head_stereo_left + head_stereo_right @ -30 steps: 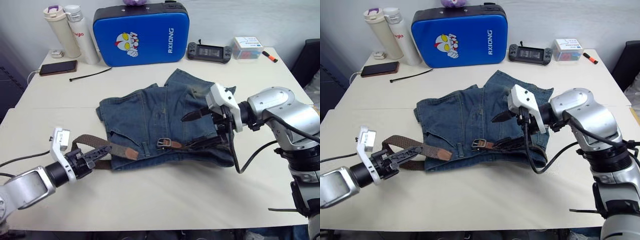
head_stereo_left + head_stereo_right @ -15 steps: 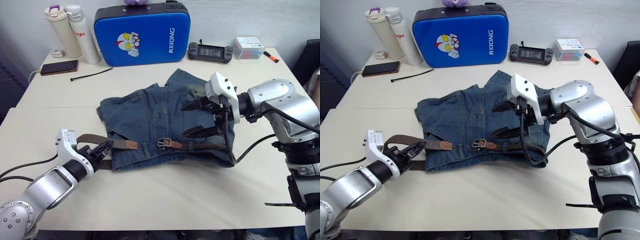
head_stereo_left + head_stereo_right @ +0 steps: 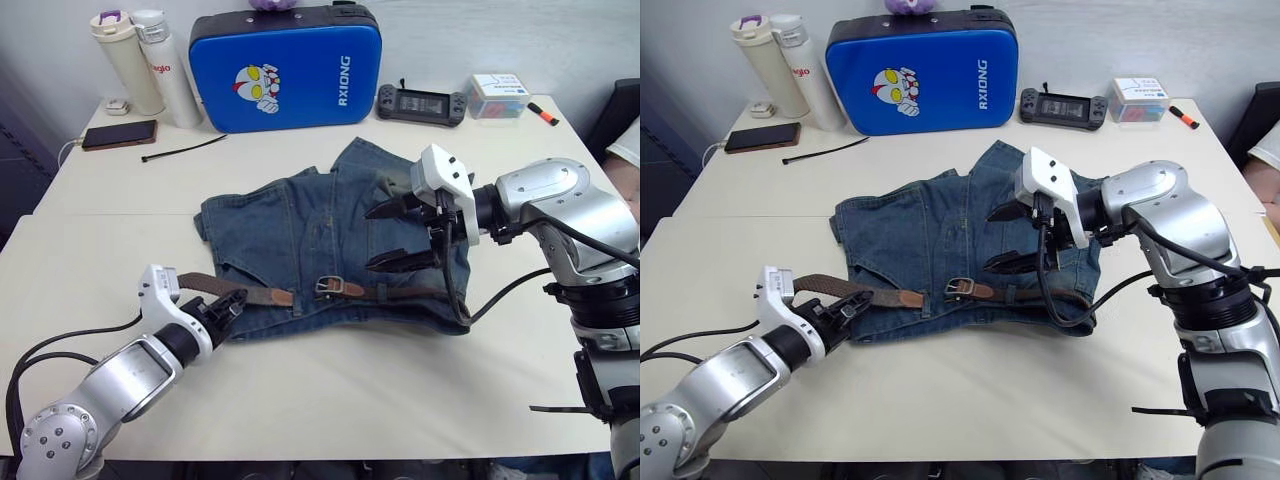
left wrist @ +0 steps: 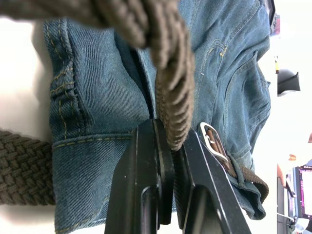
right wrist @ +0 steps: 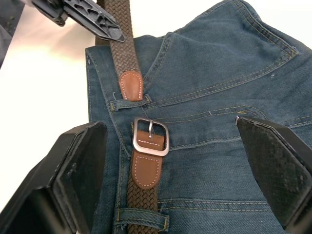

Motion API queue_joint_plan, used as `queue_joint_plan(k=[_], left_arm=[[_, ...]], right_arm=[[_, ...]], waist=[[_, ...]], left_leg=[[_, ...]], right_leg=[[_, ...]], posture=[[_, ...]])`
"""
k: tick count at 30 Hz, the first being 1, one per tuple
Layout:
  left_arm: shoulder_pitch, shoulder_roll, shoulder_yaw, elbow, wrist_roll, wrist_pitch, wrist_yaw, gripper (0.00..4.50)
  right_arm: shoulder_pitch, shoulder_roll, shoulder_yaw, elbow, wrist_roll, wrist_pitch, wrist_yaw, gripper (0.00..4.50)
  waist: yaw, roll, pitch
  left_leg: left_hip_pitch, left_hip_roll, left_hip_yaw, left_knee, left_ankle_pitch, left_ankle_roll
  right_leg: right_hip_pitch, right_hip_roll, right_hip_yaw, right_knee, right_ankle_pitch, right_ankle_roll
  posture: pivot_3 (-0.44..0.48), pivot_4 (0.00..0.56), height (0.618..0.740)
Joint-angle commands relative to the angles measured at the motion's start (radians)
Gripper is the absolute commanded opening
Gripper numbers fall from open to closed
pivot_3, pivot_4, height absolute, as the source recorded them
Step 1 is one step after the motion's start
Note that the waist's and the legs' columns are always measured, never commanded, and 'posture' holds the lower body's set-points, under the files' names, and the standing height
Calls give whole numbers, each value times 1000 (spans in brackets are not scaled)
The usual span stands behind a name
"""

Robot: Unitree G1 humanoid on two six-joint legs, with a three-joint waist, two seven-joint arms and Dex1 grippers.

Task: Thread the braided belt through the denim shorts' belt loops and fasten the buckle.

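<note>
The left hand (image 3: 228, 303) is closed on the braided belt (image 3: 225, 291), pinching the strap between its two black fingers (the left wrist view shows the weave pressed between them). It sits at the left edge of the denim shorts (image 3: 310, 240), which lie flat in the middle of the worktop (image 3: 330, 390). The strap end with the tan leather tip (image 5: 130, 85) points toward the buckle (image 5: 150, 137) and stops just beside it, not yet through the frame. In the right wrist view the tip lies at one of the belt loops (image 5: 127, 103), but I cannot tell if it passes under it. Further right, the belt runs along the waistband under another loop. The right hand (image 3: 383, 238) hovers open above the right part of the shorts, with the fingers well apart and holding nothing.

In my judgement, the step in hand is to feed the tip through the belt loop before the buckle. The risk is that the soft braided strap bends or folds when the left hand pushes it, so the tip misses the loop. Also the push can drag the loose denim sideways, because the right hand does not hold the buckle or the fabric down.
</note>
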Motion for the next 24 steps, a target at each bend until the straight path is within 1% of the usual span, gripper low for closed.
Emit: queue_joint_plan(k=[1,6,8,12,18,22,24], left_arm=[[23,12,-21,-51,-7,-23,34,0],[45,61,2,-65,-7,-36,35,0],[28,70,-23,-72,-7,-44,49,0],[-2,57,-62,-73,-7,-67,109,0],[10,63,-49,-70,-7,-78,154,0],[25,92,-32,-79,-7,-74,147,0],[33,111,-43,-89,-7,-73,133,0]], right_arm=[[-3,-14,-17,-21,-3,-18,-3,4480],[8,-9,-16,-11,-12,-41,-3,4480],[10,2,-14,-7,-16,-49,-9,4480],[17,13,-13,-15,-17,-53,-23,4480],[24,16,-16,-18,-22,-60,-40,4480],[37,28,-18,-26,-18,-63,-60,4480],[46,34,-21,-34,-13,-60,-71,4480]], waist=[[0,0,0],[0,0,0],[0,0,0],[0,0,0],[0,0,0],[0,0,0],[-1,0,0]], left_leg=[[0,0,0,0,0,0],[0,0,0,0,0,0],[0,0,0,0,0,0],[0,0,0,0,0,0],[0,0,0,0,0,0],[0,0,0,0,0,0],[0,1,0,0,0,0]], right_leg=[[0,0,0,0,0,0],[0,0,0,0,0,0],[0,0,0,0,0,0],[0,0,0,0,0,0],[0,0,0,0,0,0],[0,0,0,0,0,0],[0,1,0,0,0,0]], posture=[[0,150,677],[0,150,677],[0,150,677],[0,150,677],[0,150,677],[0,150,677],[0,150,677]])
